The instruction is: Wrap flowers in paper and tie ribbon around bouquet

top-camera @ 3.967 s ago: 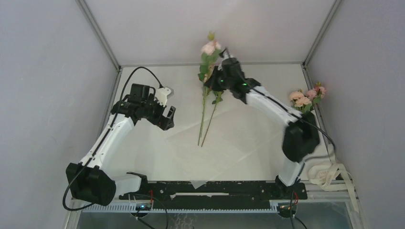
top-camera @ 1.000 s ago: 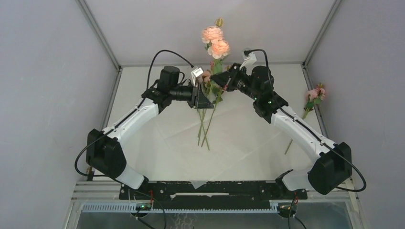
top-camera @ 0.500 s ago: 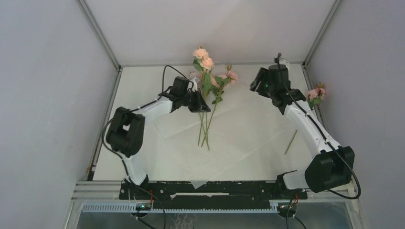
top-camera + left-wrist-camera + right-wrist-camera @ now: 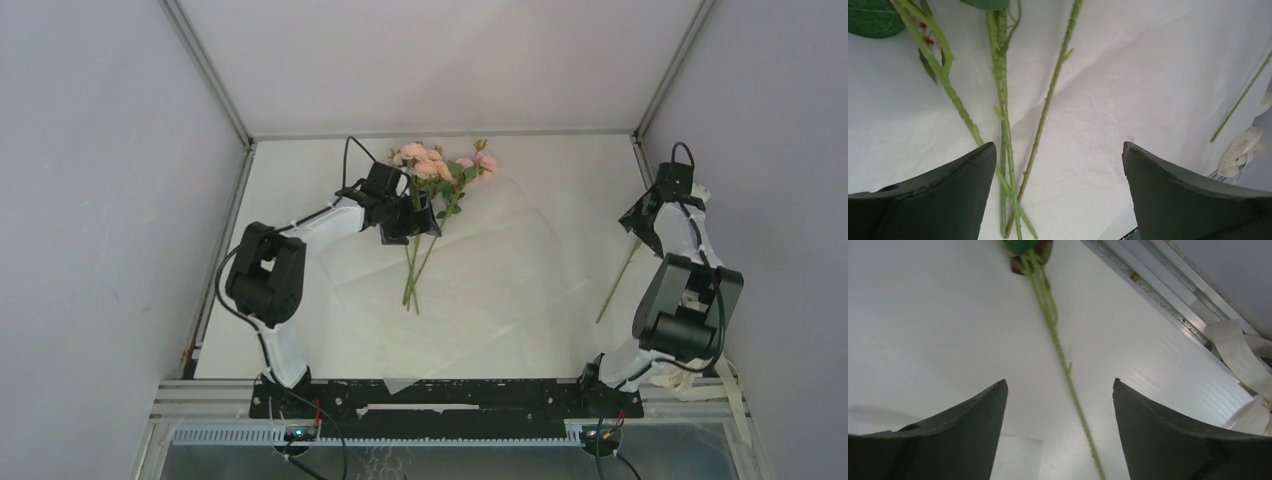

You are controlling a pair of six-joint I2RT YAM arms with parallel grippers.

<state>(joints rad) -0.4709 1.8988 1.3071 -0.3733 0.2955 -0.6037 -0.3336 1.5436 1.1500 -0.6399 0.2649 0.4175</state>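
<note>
Pink flowers on paper at twelve o'clock; left tool wide, empty above them; right tool likewise, three o'clock.

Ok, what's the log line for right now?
flowers: lying on paper, unwrapped | left gripper: open above their stems | right gripper: open above lone stem | ribbon: loose, right edge

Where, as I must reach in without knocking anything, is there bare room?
Free: the near half of the paper, between the flowers and the arm bases; also the far tabletop between them and the right arm. Crowded: the left arm over the flowers, and the loose stem at the right edge.
</note>
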